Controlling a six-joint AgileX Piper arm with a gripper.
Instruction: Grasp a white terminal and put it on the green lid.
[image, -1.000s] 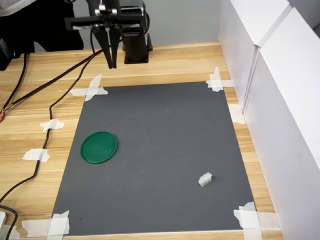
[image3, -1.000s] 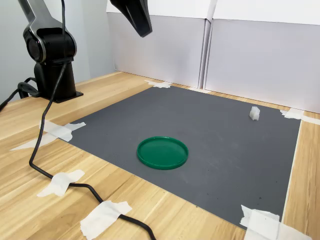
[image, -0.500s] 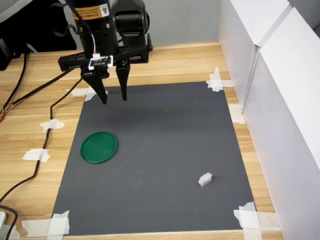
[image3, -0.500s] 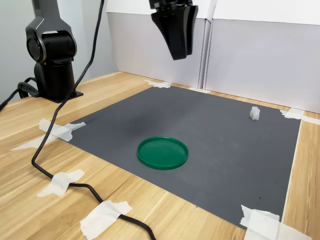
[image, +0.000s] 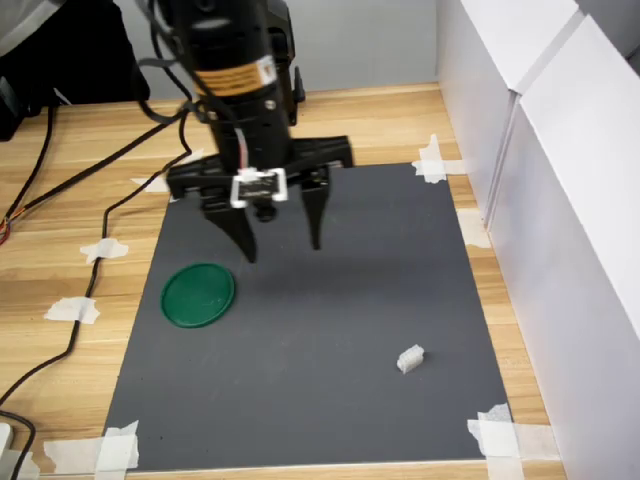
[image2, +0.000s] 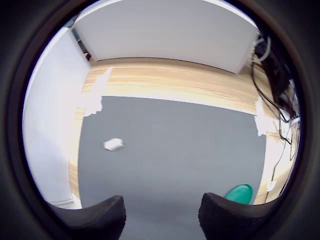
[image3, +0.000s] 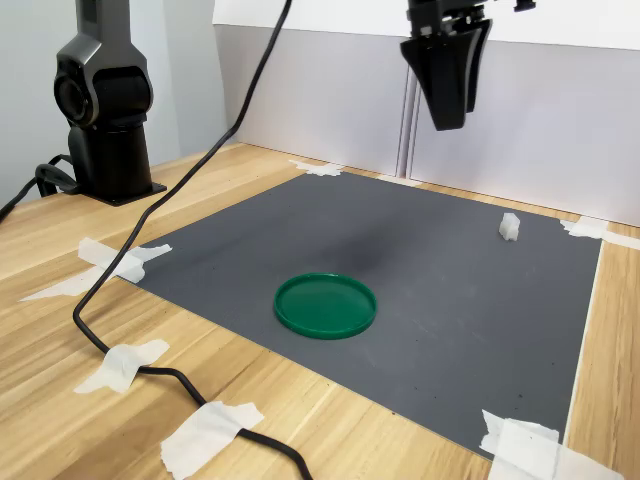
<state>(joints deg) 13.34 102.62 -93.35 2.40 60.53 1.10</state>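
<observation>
The white terminal (image: 410, 358) (image3: 509, 227) (image2: 113, 144) lies alone on the dark grey mat (image: 320, 300), toward the first exterior view's lower right. The green lid (image: 198, 294) (image3: 325, 305) rests flat near the mat's edge on the first exterior view's left; a sliver of the green lid (image2: 239, 192) shows in the wrist view. My gripper (image: 282, 246) (image3: 447, 118) hangs open and empty high above the mat's middle, well short of the terminal. Both fingertips (image2: 97, 216) frame the wrist view's edge with a wide gap.
White panels (image: 560, 150) wall off the mat on the first exterior view's right. Tape pieces (image: 432, 160) hold the mat's corners to the wooden table (image: 380, 120). A black cable (image3: 130, 340) trails over the table, and the arm's base (image3: 105, 110) stands in the corner.
The arm has swung out from near its base over the mat toward the terminal, and the fingers have spread from nearly together to wide apart. Lid and terminal stayed put.
</observation>
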